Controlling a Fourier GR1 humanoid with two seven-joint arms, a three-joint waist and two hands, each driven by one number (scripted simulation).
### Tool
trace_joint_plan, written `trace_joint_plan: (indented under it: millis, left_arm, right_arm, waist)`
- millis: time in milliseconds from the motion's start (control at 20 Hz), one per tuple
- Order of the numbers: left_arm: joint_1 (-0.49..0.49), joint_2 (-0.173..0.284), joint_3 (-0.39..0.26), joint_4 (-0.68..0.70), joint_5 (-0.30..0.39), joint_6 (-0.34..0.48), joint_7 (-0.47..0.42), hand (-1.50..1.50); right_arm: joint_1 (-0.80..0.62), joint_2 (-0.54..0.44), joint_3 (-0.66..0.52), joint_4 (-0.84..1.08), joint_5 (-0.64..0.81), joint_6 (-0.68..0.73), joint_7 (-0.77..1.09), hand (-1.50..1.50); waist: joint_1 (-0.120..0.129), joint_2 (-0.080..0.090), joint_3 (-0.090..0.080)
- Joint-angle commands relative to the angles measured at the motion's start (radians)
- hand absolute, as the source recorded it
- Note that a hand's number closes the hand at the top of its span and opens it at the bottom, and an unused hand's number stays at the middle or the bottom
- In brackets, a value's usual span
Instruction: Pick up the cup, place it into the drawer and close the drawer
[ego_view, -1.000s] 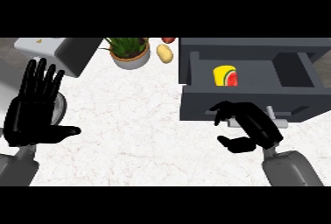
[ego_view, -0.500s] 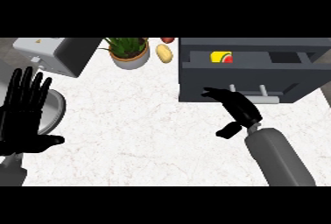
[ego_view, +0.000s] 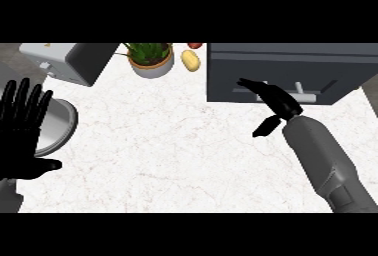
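The dark grey drawer unit (ego_view: 295, 65) stands at the upper right of the counter with its drawer front flush and a light handle (ego_view: 299, 89) showing. No cup is visible; the drawer's inside is hidden. My right hand (ego_view: 275, 101) has its straight fingers against the drawer front just left of the handle, thumb pointing down, holding nothing. At the left edge my left hand (ego_view: 23, 132) rests open with fingers up.
A potted plant (ego_view: 150, 59) and a yellow fruit (ego_view: 191, 61) sit at the back. A grey appliance (ego_view: 70, 60) is at the back left. A round metal plate (ego_view: 57, 127) lies partly behind my left hand.
The drawer has gone from wide open to closed, hiding the yellow and red cup inside. My right hand moved forward against the drawer front with its fingers straightened.
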Motion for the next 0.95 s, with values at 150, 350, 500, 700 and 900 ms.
trace_joint_plan:
  millis: [150,350,500,700,900]
  left_arm:
    - [-0.014,0.010,0.042,0.044,0.012,-0.075,-0.004,-1.50]
    - [-0.023,-0.013,0.018,0.070,-0.025,-0.082,-0.023,-1.50]
    - [-0.018,-0.042,-0.028,-0.016,-0.053,-0.020,0.008,-1.50]
    - [-0.064,-0.053,-0.009,0.037,-0.057,-0.013,-0.003,-1.50]
    - [-0.036,-0.019,0.014,0.038,-0.050,-0.057,-0.007,-1.50]
  right_arm:
    - [-0.188,-0.077,-0.069,0.251,-0.002,0.032,-0.063,-1.50]
    - [-0.227,-0.094,-0.087,0.309,-0.004,0.026,-0.073,-1.50]
    - [-0.228,-0.107,-0.099,0.331,-0.009,0.012,-0.094,-1.50]
    - [-0.268,-0.119,-0.106,0.347,-0.011,0.025,-0.081,-1.50]
    - [-0.247,-0.152,-0.105,0.372,-0.005,0.037,-0.123,-1.50]
  waist:
    - [0.028,0.016,0.003]
    - [0.039,0.025,0.003]
    - [0.055,0.024,0.005]
    - [0.056,0.033,0.005]
    - [0.060,0.030,0.005]
